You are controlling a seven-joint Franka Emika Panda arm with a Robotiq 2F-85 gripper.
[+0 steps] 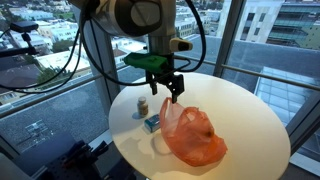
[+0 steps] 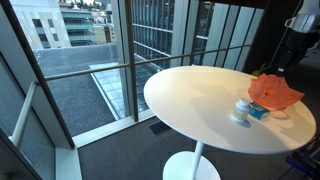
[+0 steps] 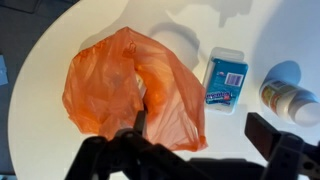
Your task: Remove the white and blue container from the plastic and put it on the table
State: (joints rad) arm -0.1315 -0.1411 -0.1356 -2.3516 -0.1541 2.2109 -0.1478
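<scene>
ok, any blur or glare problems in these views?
Wrist view: gripper dark and out of focus; bag and container sharp enough; table nearly blown out. In an exterior view: bright windows, dim interior, bottle tiny and soft.

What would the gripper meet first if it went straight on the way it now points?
Probably the bag: the open gripper points down over its edge, as the wrist view shows. Depth is unclear, so it might touch the table just beside it.
</scene>
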